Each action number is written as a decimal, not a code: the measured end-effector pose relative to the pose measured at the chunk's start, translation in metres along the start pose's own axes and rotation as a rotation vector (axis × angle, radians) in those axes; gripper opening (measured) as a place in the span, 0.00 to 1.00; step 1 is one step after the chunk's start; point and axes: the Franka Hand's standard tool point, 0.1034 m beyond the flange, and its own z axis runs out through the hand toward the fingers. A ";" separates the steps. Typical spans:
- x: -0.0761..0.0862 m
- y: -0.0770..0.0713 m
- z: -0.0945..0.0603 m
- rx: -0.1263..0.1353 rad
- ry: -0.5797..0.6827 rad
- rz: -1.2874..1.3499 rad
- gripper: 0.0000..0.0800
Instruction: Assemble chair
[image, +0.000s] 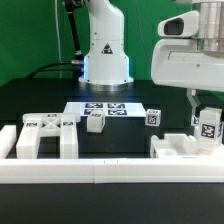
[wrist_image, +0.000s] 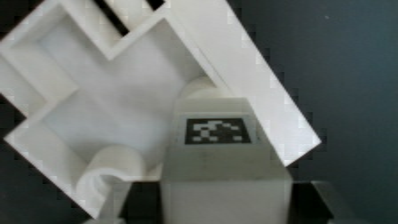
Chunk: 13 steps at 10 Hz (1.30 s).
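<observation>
Clenching a small white tagged plastic post (wrist_image: 217, 130), the two-finger gripper (image: 207, 122) is holding it in the corner socket of the flat white plastic frame (image: 180, 148), probably for seating.

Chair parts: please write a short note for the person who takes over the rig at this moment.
Gripper: shut on a small tagged post, held in the corner socket of the flat white part at the exterior view's right.
Legged frame lies at the exterior view's left. One loose post and another loose post stand near the marker board.
Done: one post is in the grip.
Left: the held post already stands in the flat part's corner socket; I cannot tell whether it is fast yet.
</observation>
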 end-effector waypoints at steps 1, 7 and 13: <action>0.000 0.000 0.000 0.000 0.000 0.039 0.36; -0.003 -0.002 0.000 0.000 0.000 -0.390 0.80; -0.004 -0.004 -0.001 0.006 -0.001 -0.932 0.81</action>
